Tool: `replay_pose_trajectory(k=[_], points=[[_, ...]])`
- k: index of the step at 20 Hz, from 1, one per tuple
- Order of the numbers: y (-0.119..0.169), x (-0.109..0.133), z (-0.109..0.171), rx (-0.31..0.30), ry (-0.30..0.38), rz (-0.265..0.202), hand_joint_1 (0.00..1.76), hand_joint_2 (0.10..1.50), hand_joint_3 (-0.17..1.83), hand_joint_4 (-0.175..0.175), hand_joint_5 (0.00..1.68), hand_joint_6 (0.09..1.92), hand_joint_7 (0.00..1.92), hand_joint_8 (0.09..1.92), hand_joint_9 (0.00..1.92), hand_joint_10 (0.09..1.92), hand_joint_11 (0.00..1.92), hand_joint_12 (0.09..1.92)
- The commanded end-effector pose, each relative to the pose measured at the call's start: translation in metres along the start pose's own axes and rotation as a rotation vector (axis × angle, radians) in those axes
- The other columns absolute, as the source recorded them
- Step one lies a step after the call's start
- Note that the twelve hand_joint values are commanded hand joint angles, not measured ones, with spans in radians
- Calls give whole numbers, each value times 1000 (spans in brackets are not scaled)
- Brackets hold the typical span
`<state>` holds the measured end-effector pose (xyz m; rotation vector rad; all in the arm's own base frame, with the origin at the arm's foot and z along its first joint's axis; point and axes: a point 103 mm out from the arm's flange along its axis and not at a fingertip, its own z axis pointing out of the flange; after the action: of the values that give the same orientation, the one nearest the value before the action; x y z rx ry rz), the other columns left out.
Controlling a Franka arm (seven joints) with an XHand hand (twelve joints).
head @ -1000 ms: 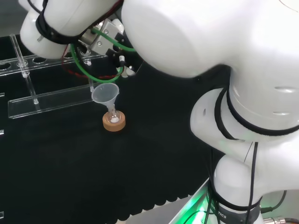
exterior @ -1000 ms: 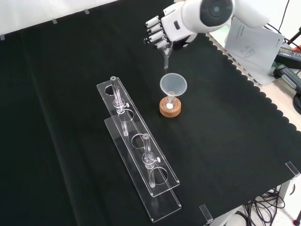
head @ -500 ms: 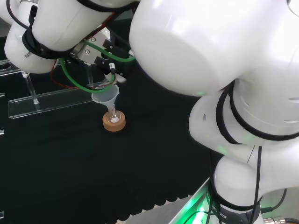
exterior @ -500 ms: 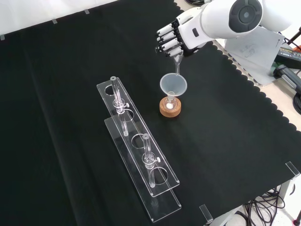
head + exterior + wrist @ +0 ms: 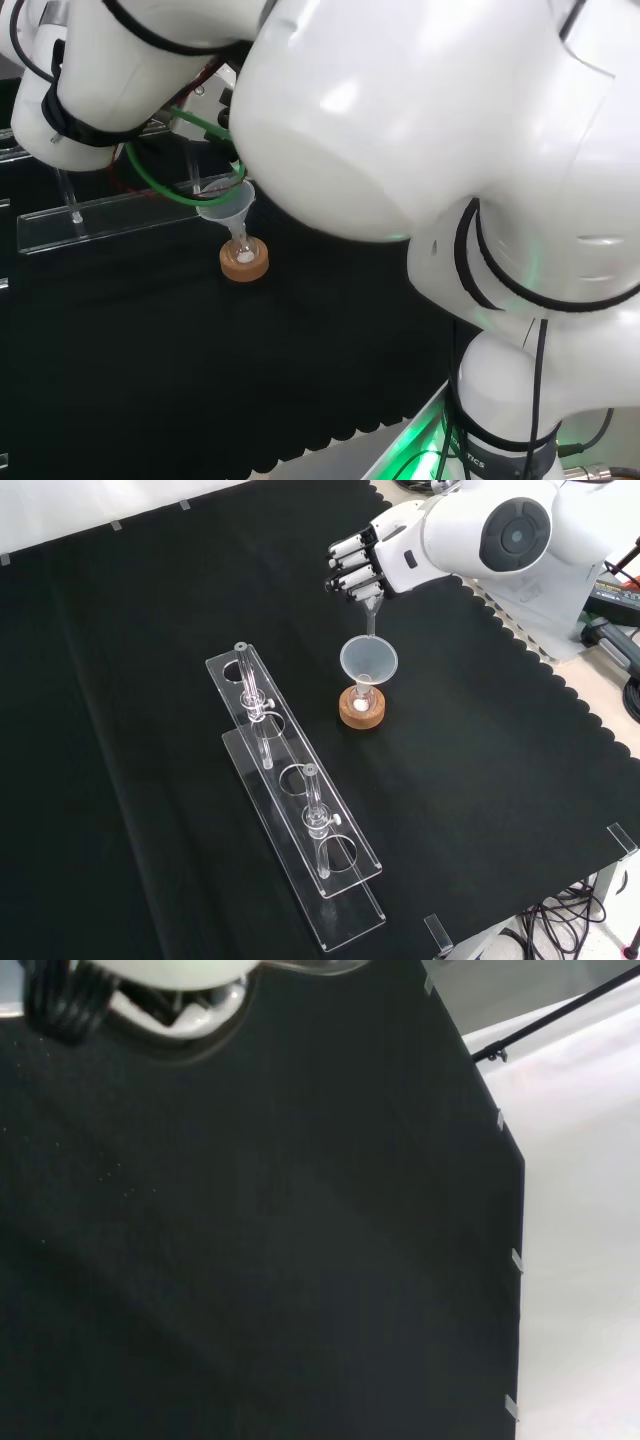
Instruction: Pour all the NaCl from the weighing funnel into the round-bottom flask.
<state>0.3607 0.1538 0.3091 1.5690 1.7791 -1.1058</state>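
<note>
Fingers of my hand (image 5: 385, 560) curl round the weighing funnel (image 5: 372, 610), its thin stem pointing down into the wide clear funnel (image 5: 369, 660) seated in the round-bottom flask (image 5: 362, 702) on its cork ring (image 5: 362, 715). Pouring looks underway, white salt already in the flask. Next I should hold steady over the mouth until it empties. Half a second ago my hand hung at about the same height.
</note>
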Motion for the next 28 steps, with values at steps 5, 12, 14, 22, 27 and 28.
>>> replay_pose_trajectory(k=[5, 12, 14, 22, 27, 28], points=[[-1, 0, -1, -5, -15, -6, 1093, 719, 602, 175, 1181, 814, 605, 633, 944, 353, 736, 1124], [0, -2, 3, -15, -51, -10, 1093, 718, 602, 175, 1181, 813, 606, 632, 944, 353, 737, 1123], [0, -2, 3, -19, -67, -11, 1093, 718, 602, 175, 1181, 813, 606, 632, 944, 353, 737, 1123], [-2, 1, -9, -43, -161, -21, 1094, 718, 602, 175, 1182, 811, 606, 631, 944, 352, 737, 1122], [-3, 7, -12, -41, -186, -26, 1094, 718, 602, 175, 1183, 811, 606, 631, 944, 352, 737, 1122], [-4, 6, -12, -40, -185, -25, 1094, 718, 602, 175, 1183, 811, 606, 631, 944, 352, 737, 1121]])
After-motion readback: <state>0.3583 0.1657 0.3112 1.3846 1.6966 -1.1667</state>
